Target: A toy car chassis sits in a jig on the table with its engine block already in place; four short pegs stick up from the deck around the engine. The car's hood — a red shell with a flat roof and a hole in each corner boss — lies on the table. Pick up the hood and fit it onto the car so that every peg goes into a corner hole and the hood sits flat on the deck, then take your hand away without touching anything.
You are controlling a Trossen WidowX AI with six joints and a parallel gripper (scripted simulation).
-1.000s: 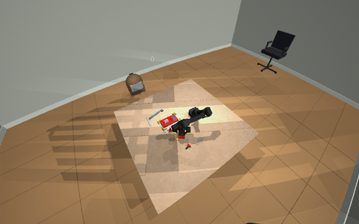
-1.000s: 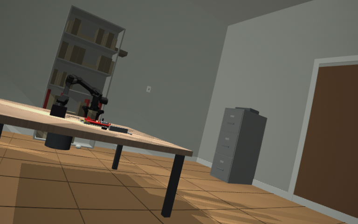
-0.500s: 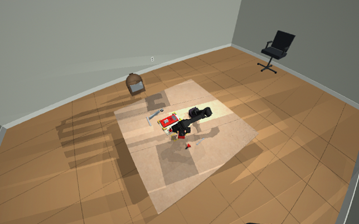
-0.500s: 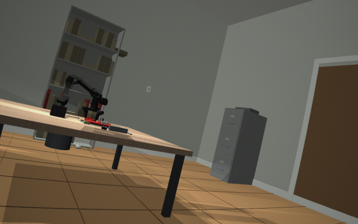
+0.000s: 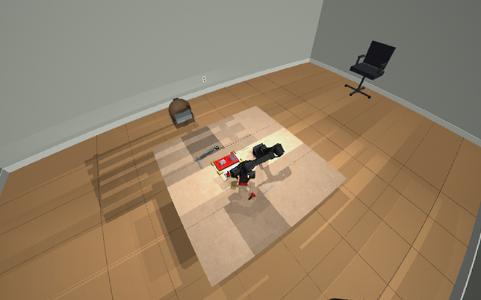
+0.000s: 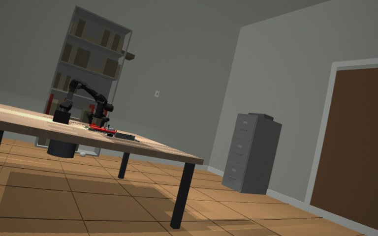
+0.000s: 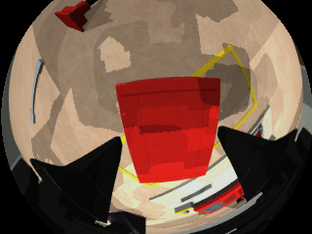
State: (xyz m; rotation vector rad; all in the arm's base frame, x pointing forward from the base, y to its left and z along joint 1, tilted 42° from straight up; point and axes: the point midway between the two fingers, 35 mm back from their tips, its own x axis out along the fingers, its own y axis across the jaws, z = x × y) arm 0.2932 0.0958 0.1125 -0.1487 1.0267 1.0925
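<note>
The red hood [image 5: 242, 183] [image 7: 168, 151] lies on the table, across part of a yellow outline [image 7: 253, 93]. My gripper [image 7: 172, 136] [image 6: 96, 125] is open and empty, pointing down over the hood. In the wrist view its black fingertips appear on either side of the hood, close to its side edges; their height above it is hard to judge. The red chassis [image 5: 227, 161] [image 7: 219, 201] sits in its jig with a grey engine block on the deck. Its pegs are too small to make out. The hood's corner holes do not show clearly.
A red and black object [image 5: 252, 195] [image 7: 73, 17] and a thin grey tool [image 5: 271, 185] [image 7: 33, 94] lie on the table beyond the hood. A larger grey tool [image 5: 206, 152] lies on the chassis's far side. A small red part [image 5: 228, 175] shows beside the gripper.
</note>
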